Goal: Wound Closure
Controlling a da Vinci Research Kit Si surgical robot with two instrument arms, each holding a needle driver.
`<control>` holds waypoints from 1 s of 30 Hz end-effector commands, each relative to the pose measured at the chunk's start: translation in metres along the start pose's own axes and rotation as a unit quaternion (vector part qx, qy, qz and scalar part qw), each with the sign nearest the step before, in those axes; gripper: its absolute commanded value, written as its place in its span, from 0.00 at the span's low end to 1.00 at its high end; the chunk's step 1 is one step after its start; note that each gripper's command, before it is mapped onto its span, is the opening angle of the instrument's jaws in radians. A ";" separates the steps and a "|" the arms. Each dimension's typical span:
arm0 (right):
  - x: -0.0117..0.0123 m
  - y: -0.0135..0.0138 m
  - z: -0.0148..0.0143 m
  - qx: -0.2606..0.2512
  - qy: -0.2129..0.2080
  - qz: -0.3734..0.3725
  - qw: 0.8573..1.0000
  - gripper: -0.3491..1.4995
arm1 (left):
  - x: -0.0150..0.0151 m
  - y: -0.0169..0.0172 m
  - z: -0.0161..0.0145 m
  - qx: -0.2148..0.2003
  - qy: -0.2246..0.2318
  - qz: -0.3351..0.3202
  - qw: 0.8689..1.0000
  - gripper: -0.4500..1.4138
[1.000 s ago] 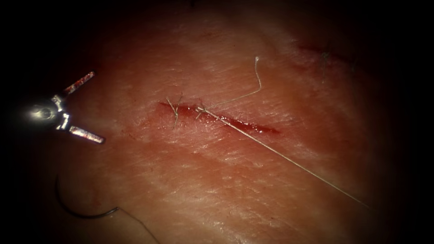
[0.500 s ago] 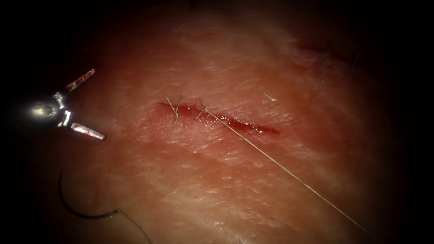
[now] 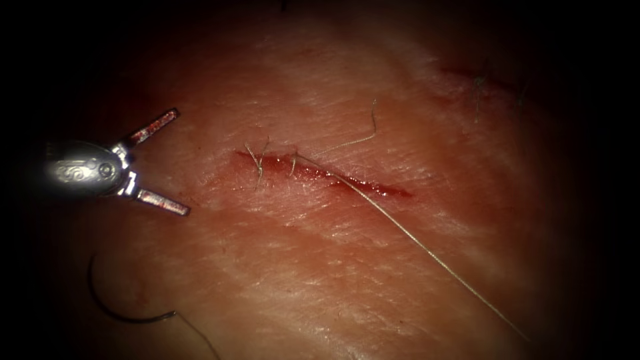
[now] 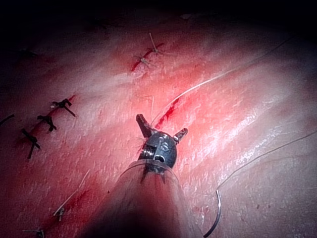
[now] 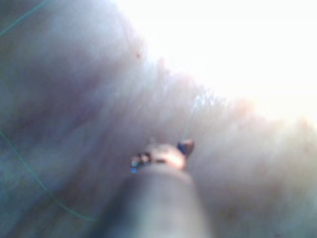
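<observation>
The left tool is seen at the endoscope view's left edge, left of the cut, jaws spread wide and holding nothing. The needle lies free on the tissue at lower left, outside it; thread runs from the cut to lower right. In the left wrist view, dark stitches are shown. The right tool's jaw state cannot be told.
</observation>
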 end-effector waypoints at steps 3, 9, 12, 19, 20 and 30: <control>0.0038 0.0019 0.0046 0.015 0.060 0.019 0.998 0.99 | 0.0001 0.0020 0.0032 -0.029 -0.012 0.008 0.999 0.83; 0.0077 0.0058 0.0097 0.001 0.109 0.013 0.994 0.99 | 0.0012 0.0042 0.0087 -0.059 -0.031 0.022 0.998 0.83; 0.0084 0.0062 0.0124 0.009 0.117 0.015 0.993 0.99 | 0.0021 0.0050 0.0112 -0.068 -0.031 0.029 0.997 0.84; 0.0082 0.0064 0.0155 0.016 0.123 0.012 0.992 0.99 | 0.0046 0.0070 0.0157 -0.070 -0.064 0.061 0.994 0.84; 0.0080 0.0064 0.0157 0.015 0.121 0.011 0.992 0.99 | 0.0048 0.0073 0.0162 -0.071 -0.067 0.062 0.993 0.84; 0.0070 0.0065 0.0156 0.014 0.112 0.007 0.994 0.98 | 0.0056 0.0127 0.0218 -0.117 -0.165 0.105 0.974 0.84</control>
